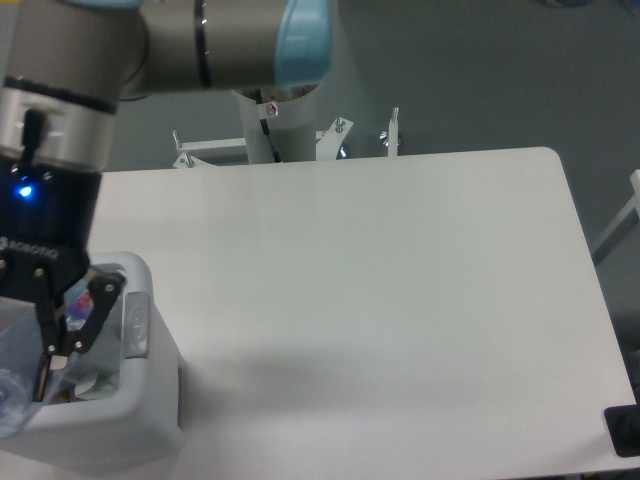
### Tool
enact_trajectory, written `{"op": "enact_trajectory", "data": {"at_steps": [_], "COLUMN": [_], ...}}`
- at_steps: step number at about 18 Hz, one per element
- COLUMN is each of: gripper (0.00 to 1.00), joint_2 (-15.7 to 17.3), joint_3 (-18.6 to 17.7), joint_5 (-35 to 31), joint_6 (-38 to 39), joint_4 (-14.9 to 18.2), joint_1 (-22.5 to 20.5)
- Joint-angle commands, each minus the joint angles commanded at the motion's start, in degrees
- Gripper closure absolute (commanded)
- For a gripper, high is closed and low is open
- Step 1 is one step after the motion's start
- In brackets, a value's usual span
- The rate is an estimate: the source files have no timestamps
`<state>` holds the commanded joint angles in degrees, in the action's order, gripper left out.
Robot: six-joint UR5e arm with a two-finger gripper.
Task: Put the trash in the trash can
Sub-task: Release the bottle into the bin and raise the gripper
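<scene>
The pincer [30, 345] hangs at the far left edge of the view, directly over the open trash can [140, 435], its dark body lit by 1 small blue light above. Only 1 of its fingers [88, 310] shows clearly, slanting down toward the bin's inside; the other is cut off by the frame edge. Between and below the fingers sits the clear bottle [18, 360], a pale see-through shape with a red patch of label just beside the visible finger, so the pincer appears clamped on the bottle, held above the bin's opening rather than resting in it. Under the pincer, inside the bin, a whitish crumpled wrapper [95, 383] lies against the wall next to the grey tab [135, 325]. To the right of the pincer the white bench [380, 290] spreads wide. Behind the pincer, the arm's base post [275, 125] stands at the bench's far edge.
</scene>
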<state>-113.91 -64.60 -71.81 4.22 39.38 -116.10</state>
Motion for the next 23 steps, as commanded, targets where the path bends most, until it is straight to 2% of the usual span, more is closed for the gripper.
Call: {"op": "enact_trajectory", "data": {"at_steps": [4,7,9,12,14,17,20,23], "gripper": [0.00,0.00,0.00,0.00,0.00,0.00,0.00,0.00], "joint_2": [1.23,1.75,2.20,2.63,4.47,5.10,6.76,7.21], "joint_3": [-1.32,-2.28,-3.25,-5.00,-5.28,-6.06,-6.94,-7.21], "joint_5": [-0.17,-0.44,-1.05,-8.33,-9.05,-10.88,-19.75,-21.36], "joint_6": [-0.17,-0.70,-5.42,-11.58,-16.67,-25.46,-33.90,-40.50], "joint_4": [0.00,0.09,0.44,1.31,4.20,11.40,15.02,18.45], "joint_1": [-0.35,-3.59,-5.44,-8.60,-10.63,-12.92,-14.85,-15.46]}}
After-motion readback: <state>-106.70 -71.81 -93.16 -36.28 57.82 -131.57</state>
